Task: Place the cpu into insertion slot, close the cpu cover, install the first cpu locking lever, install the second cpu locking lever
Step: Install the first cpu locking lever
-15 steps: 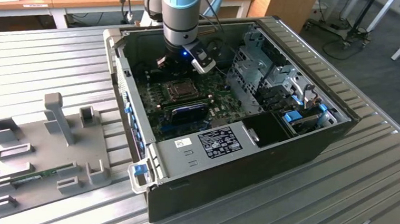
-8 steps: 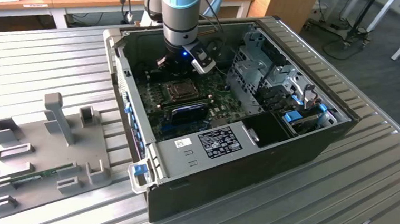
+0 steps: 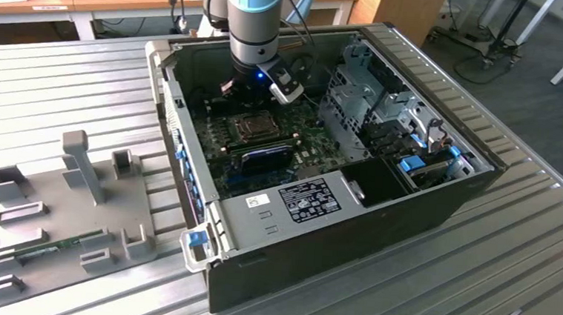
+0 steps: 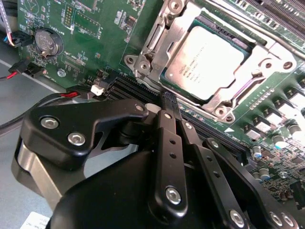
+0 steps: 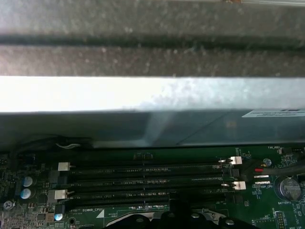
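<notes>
Here the end effector [image 4: 167,102] hangs, fingers together, beside the cpu [image 4: 207,62].

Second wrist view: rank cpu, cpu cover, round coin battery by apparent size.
1. cpu cover, the metal frame around the chip, cut off at the picture's edge.
2. cpu, seated inside the frame's window.
3. coin battery, clearly smallest, though it lies off to one side, so true size is unsure.

1 cpu [image 4: 208,61], 8 mem slots [image 5: 143,183]
</notes>
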Controlling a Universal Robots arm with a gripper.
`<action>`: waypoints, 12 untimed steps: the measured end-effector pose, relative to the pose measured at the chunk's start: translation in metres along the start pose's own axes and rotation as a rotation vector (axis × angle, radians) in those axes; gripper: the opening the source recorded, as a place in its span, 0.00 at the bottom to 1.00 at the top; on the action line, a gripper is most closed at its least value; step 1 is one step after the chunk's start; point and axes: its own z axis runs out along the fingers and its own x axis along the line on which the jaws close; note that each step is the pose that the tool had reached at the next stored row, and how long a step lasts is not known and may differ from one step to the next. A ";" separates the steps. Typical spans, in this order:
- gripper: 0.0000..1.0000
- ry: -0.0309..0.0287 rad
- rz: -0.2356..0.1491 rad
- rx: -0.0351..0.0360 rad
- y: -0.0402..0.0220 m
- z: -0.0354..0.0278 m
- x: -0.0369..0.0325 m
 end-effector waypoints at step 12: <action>0.10 0.0000 0.000 0.0000 0.0001 0.0004 -0.0024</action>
